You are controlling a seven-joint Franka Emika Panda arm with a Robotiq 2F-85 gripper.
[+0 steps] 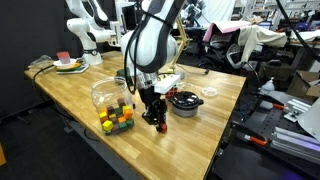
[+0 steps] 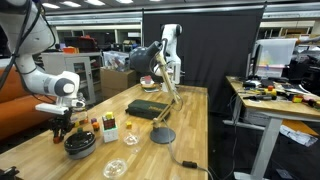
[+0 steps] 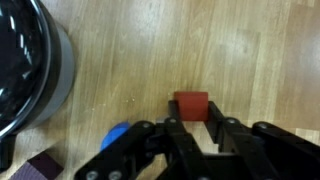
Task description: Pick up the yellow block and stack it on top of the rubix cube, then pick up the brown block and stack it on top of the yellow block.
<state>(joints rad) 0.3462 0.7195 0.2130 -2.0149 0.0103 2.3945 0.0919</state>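
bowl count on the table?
One in view, at the far end of the table; also a clear jar with the coloured cubes in it, a black cooking pot right beside the gripper. The arm could hide another.

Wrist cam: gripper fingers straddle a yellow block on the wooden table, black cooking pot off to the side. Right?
Not yellow: the wrist view shows a reddish block between the fingers of the gripper. The rest holds: it sits on the wooden table, with the black cooking pot to the side.

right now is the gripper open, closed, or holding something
gripper: jaws sit either side of the reddish-brown block on the table; cannot tell if they are clamped on it.
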